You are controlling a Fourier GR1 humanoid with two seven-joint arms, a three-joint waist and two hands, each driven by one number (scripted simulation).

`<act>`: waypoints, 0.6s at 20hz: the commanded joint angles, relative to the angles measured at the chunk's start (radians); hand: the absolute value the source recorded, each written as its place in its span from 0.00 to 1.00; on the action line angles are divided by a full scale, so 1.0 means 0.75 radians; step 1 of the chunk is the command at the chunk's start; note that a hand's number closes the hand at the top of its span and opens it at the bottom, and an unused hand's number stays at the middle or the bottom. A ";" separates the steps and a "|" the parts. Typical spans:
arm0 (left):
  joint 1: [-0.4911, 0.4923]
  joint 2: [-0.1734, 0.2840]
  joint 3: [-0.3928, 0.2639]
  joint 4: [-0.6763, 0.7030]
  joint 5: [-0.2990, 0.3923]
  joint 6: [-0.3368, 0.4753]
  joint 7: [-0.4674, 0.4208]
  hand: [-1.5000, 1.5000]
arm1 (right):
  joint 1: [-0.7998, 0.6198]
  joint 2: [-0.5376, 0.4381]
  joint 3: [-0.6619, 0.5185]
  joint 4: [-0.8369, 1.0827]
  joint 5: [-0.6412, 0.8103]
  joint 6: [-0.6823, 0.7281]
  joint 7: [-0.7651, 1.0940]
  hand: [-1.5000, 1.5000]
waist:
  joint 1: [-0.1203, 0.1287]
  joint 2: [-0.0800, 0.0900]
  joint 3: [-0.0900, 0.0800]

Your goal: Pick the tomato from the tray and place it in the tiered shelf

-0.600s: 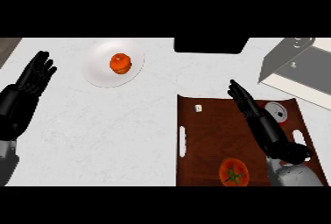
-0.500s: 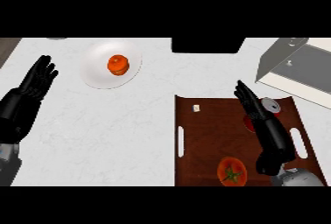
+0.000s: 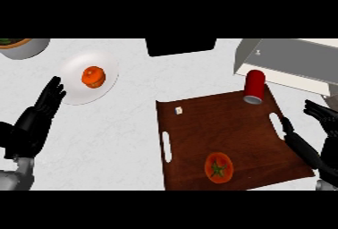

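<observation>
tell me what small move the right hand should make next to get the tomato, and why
Probably bring the right hand leftward and down over the round red tomato. The hand is open at the right edge of the dark brown wooden tray, apart from the tomato, which lies near the tray's front edge. The red cylindrical can lies on its side at the far corner, out of that path.

Both hands are black, with slim segmented fingers: the left hand (image 3: 36, 120) at the left edge, the right hand (image 3: 315, 138) at the right. A grey forearm (image 3: 14, 179) (smooth, rounded) shows below the left one.
</observation>
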 commanded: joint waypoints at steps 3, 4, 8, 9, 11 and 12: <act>0.043 -0.075 -0.067 0.031 -0.049 0.034 -0.042 0.50 | 0.250 0.278 -0.187 -0.105 0.149 -0.514 -0.269 0.00 | 0.032 -0.002 0.008; 0.021 -0.107 -0.084 0.046 -0.066 0.049 -0.058 0.50 | 0.270 0.327 -0.180 -0.174 0.120 -0.538 -0.355 0.00 | 0.056 -0.001 0.008; -0.012 -0.157 -0.146 0.085 -0.118 0.051 -0.070 0.50 | 0.521 0.335 0.085 -0.393 -0.080 -0.549 -0.636 0.00 | 0.104 -0.002 0.010; 0.001 -0.196 -0.181 0.046 -0.147 0.094 -0.056 0.50 | 0.620 0.336 0.167 -0.403 -0.074 -0.541 -0.689 0.00 | 0.122 -0.002 0.010; -0.080 -0.190 -0.169 0.065 -0.142 0.083 0.014 0.50 | 0.810 0.337 0.260 -0.418 0.026 -0.415 -0.662 0.00 | 0.139 0.005 0.007; -0.077 -0.193 -0.166 0.135 -0.139 0.027 -0.077 0.50 | 0.849 0.336 0.288 -0.452 0.129 -0.420 -0.607 0.00 | 0.155 0.013 0.004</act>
